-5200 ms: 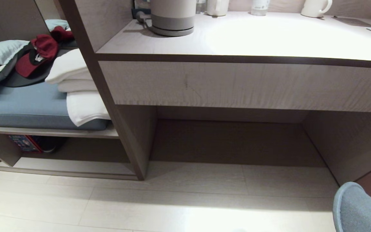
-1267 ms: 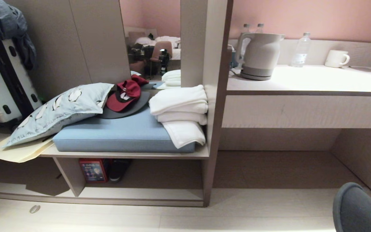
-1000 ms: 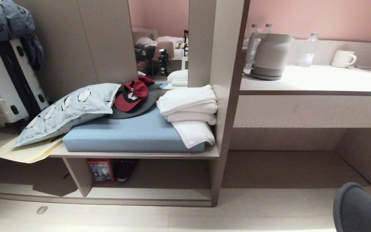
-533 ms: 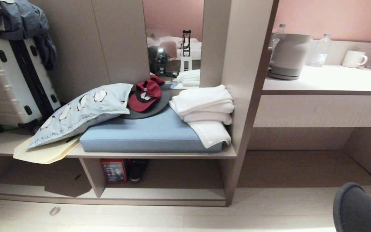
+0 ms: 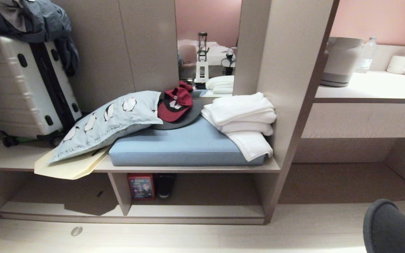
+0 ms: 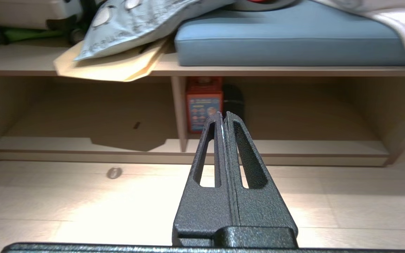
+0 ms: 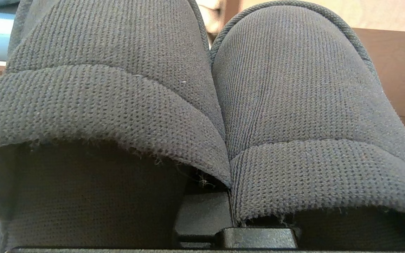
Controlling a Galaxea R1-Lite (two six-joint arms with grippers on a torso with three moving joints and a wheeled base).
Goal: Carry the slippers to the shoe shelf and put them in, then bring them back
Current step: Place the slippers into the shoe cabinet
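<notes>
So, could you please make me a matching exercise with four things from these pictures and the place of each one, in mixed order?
Things:
1. slippers
2. red cap
3. white mug
4. folded white towels

Places:
A. on the counter at the far right
B. held in the right gripper
C. on the blue cushion, against the upright panel
D. beside the penguin pillow, at the back of the cushion

Pairs: 1-B, 2-D, 3-A, 4-C
</notes>
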